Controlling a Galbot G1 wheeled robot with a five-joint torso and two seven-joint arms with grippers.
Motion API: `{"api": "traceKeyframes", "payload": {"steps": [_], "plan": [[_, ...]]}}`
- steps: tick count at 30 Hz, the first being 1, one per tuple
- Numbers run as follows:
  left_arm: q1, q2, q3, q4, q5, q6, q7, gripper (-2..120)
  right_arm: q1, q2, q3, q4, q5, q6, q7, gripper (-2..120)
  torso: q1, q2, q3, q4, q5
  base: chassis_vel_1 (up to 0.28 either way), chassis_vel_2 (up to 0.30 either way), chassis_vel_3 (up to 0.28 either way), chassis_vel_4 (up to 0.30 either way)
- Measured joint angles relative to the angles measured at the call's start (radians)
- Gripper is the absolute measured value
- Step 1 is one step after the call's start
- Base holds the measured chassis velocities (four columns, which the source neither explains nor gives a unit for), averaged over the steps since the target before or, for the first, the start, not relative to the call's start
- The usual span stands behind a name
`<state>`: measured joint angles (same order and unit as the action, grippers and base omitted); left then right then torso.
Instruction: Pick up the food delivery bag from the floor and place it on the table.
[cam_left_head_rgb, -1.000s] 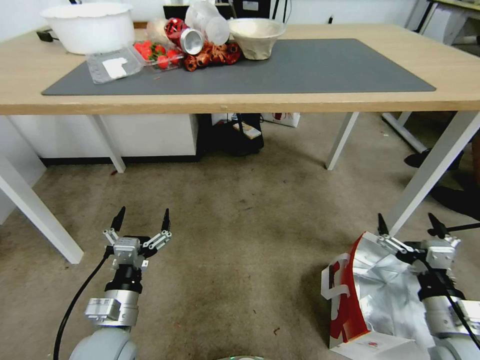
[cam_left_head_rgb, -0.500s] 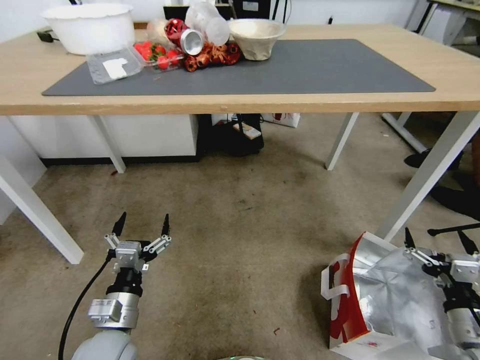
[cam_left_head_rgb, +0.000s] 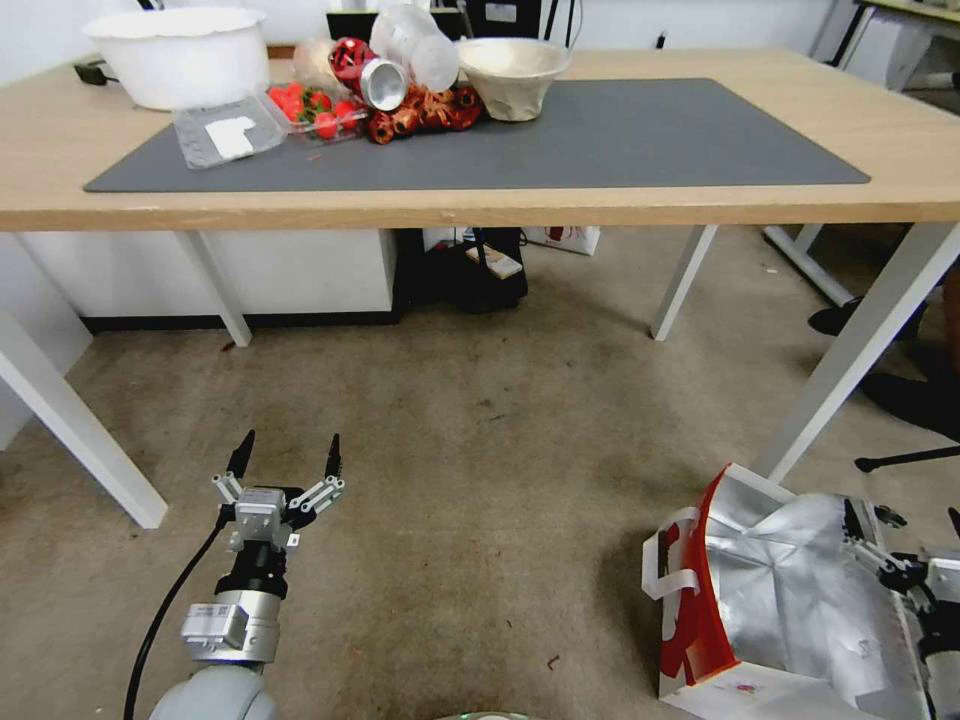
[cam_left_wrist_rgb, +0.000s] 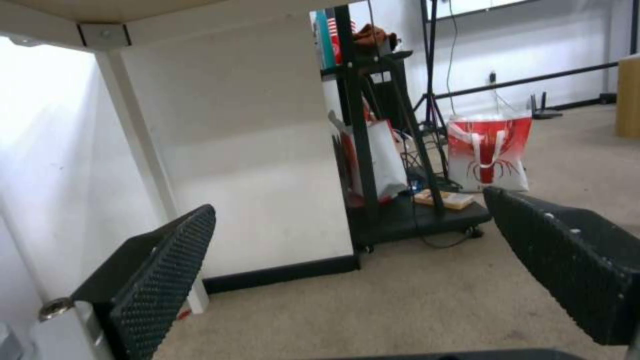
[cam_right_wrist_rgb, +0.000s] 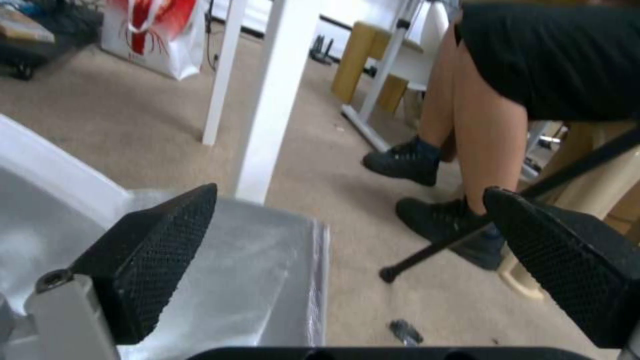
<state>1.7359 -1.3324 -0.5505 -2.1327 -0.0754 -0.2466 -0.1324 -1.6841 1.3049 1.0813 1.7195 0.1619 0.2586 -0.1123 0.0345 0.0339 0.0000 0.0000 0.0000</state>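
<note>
The food delivery bag (cam_left_head_rgb: 770, 590) stands on the floor (cam_left_head_rgb: 480, 470) at the lower right, white with a red side panel and its foil lining gaping upward. My right gripper (cam_left_head_rgb: 903, 518) is open low over the bag's right edge. In the right wrist view one of its fingers (cam_right_wrist_rgb: 153, 250) is above the foil (cam_right_wrist_rgb: 267, 260) and the other is past the bag's rim, over carpet. At the lower left my left gripper (cam_left_head_rgb: 290, 445) hovers open above bare carpet, holding nothing. The table (cam_left_head_rgb: 500, 210) stands behind, its dark mat (cam_left_head_rgb: 650, 130) mostly bare.
A white table leg (cam_left_head_rgb: 850, 350) slants down just behind the bag. A white bowl (cam_left_head_rgb: 180, 55), a strawberry box (cam_left_head_rgb: 315, 110), cans and a paper bowl (cam_left_head_rgb: 512, 72) crowd the mat's back left. Another red and white bag (cam_left_wrist_rgb: 490, 155) stands beyond the table.
My right gripper has sunk and drawn back toward the lower right, from the bag's far rim to its right edge. The left gripper pulled back slightly. The bag has stayed put.
</note>
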Motion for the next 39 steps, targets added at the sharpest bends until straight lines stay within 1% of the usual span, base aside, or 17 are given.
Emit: {"api": "traceKeyframes", "payload": {"steps": [10, 17, 19, 20, 22, 24, 28, 29, 32, 33, 36, 37, 39], "plan": [[0.002, -0.005, 0.004, 0.007, 0.014, -0.007, -0.009, 100, 0.04, -0.026, -0.014, -0.096, 0.034, -0.009, -0.012, 100, 0.0, 0.0, 0.0, 0.0001, -0.0001, 0.0, 0.0, 0.0, 0.0], [0.003, -0.007, 0.008, 0.009, 0.019, -0.007, -0.01, 100, 0.054, -0.024, -0.029, -0.124, 0.043, -0.011, -0.014, 99, 0.0, 0.0, 0.0, 0.0, 0.0, 0.0, 0.0, 0.0, 0.0], [0.003, -0.009, 0.012, 0.01, 0.022, -0.007, -0.011, 100, 0.062, -0.023, -0.034, -0.131, 0.043, -0.011, -0.014, 93, 0.0, 0.0, 0.0, 0.0001, -0.0001, 0.0, 0.0, 0.0, 0.0], [0.003, -0.009, 0.012, 0.01, 0.022, -0.007, -0.011, 100, 0.062, -0.023, -0.034, -0.131, 0.043, -0.011, -0.014, 93, 0.0, 0.0, 0.0, 0.0001, -0.0001, 0.0, 0.0, 0.0, 0.0], [0.003, -0.009, 0.014, 0.011, 0.024, -0.008, -0.011, 100, 0.069, -0.024, -0.038, -0.137, 0.043, -0.014, -0.014, 86, 0.0, 0.0, 0.0, 0.0, 0.0, 0.0, 0.0, 0.0, 0.0], [0.003, -0.009, 0.014, 0.011, 0.025, -0.008, -0.011, 100, 0.074, -0.025, -0.041, -0.141, 0.043, -0.016, -0.014, 84, 0.0, 0.0, 0.0, 0.0, -0.0001, 0.0, 0.0, 0.0, 0.0], [0.003, -0.01, 0.013, 0.012, 0.026, -0.008, -0.013, 100, 0.091, -0.025, -0.055, -0.158, 0.04, -0.024, -0.008, 69, 0.0, 0.0, 0.0, 0.0, 0.0, 0.0, 0.0, 0.0, 0.0], [0.003, -0.01, 0.013, 0.012, 0.026, -0.008, -0.013, 100, 0.091, -0.025, -0.055, -0.158, 0.04, -0.024, -0.008, 69, 0.0, 0.0, 0.0, 0.0, 0.0, 0.0, 0.0, 0.0, 0.0], [0.004, -0.01, 0.013, 0.012, 0.026, -0.009, -0.013, 100, 0.094, -0.021, -0.06, -0.163, 0.038, -0.024, -0.005, 56, 0.0, 0.0, 0.0, 0.0, -0.0001, 0.0, 0.0, 0.0, 0.0], [0.004, -0.01, 0.013, 0.012, 0.026, -0.009, -0.013, 100, 0.094, -0.021, -0.06, -0.163, 0.038, -0.024, -0.005, 56, 0.0, 0.0, 0.0, 0.0, -0.0001, 0.0, 0.0, 0.0, 0.0], [0.004, -0.01, 0.013, 0.012, 0.027, -0.009, -0.014, 100, 0.094, -0.021, -0.061, -0.164, 0.038, -0.024, -0.004, 41, 0.0, 0.0, 0.0, 0.0, -0.0001, 0.0, 0.0, 0.0, 0.0], [0.004, -0.01, 0.013, 0.012, 0.027, -0.009, -0.014, 100, 0.094, -0.021, -0.061, -0.164, 0.038, -0.024, -0.004, 41, 0.0, 0.0, 0.0, 0.0, -0.0001, 0.0, 0.0, 0.0, 0.0], [0.003, -0.01, 0.014, 0.012, 0.027, -0.009, -0.014, 100, 0.092, -0.022, -0.061, -0.164, 0.038, -0.024, -0.003, 32, 0.0, 0.0, 0.0, 0.0, 0.0, 0.0, 0.0, 0.0, 0.0]]}}
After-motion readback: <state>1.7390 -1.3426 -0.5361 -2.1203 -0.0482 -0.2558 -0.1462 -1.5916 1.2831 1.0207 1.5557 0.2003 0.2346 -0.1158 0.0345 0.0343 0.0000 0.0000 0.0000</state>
